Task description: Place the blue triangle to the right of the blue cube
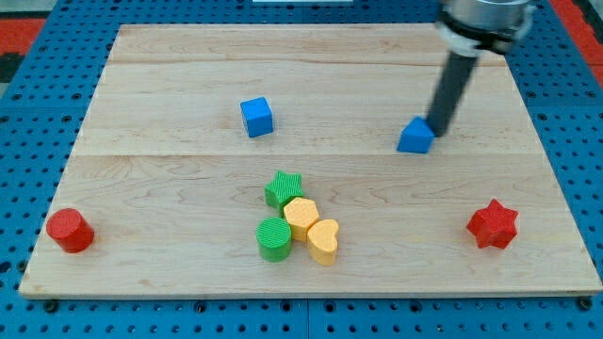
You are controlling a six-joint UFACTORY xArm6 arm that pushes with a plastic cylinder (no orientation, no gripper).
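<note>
The blue cube [256, 117] sits on the wooden board left of centre, toward the view's top. The blue triangle [415, 136] lies well to its right, at about the same height in the view. My tip [438, 131] rests at the triangle's right side, touching it or nearly so. The dark rod rises from there up and to the right, to the arm at the view's top right.
A cluster sits at bottom centre: green star [283, 188], yellow hexagon [301, 216], yellow heart [323, 241], green cylinder [274, 238]. A red cylinder [70, 231] is at the bottom left and a red star [493, 224] at the bottom right. The board's edge [311, 294] borders blue pegboard.
</note>
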